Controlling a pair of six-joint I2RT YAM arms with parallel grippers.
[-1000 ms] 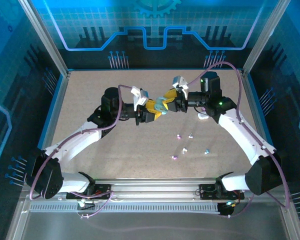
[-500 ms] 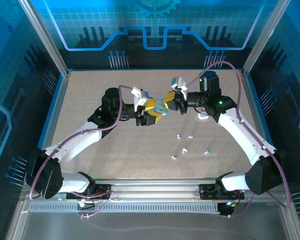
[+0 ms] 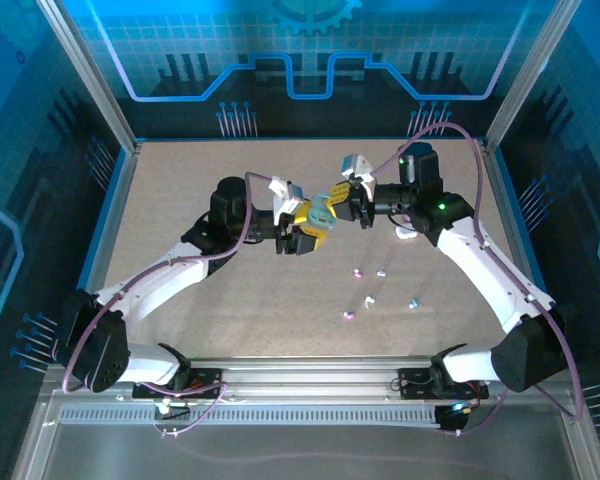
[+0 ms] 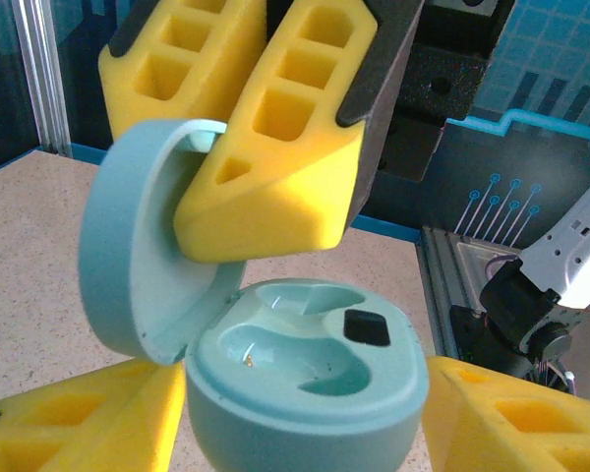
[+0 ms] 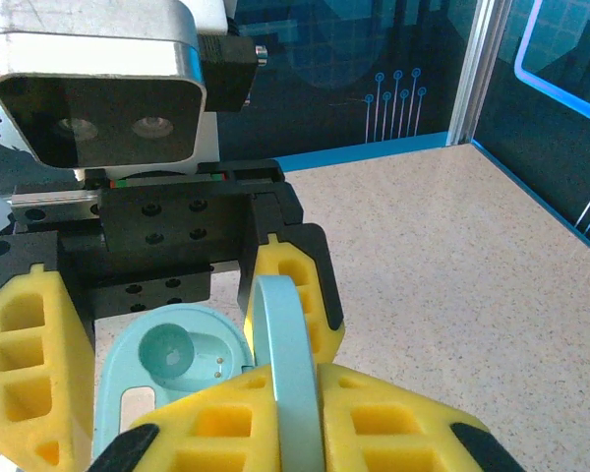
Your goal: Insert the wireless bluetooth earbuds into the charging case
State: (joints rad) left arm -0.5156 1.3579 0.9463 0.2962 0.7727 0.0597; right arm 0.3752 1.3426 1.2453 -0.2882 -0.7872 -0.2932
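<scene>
A light blue charging case hangs above the table with its lid swung open and both sockets bare. My left gripper is part open around the case's base, not gripping it. The right gripper is shut on the lid's rim, and its yellow fingers show above the base. From above, the two grippers meet at the case mid-table. Several tiny earbuds lie on the table: pink, white, white, purple, light blue.
A white case lies on the table under the right forearm. The speckled table is fenced by blue walls and metal posts. The arm bases sit on a rail at the near edge.
The left arm has shifted a little to the right, its gripper barely moving. The case is now held by the right gripper alone. The earbuds have not moved.
</scene>
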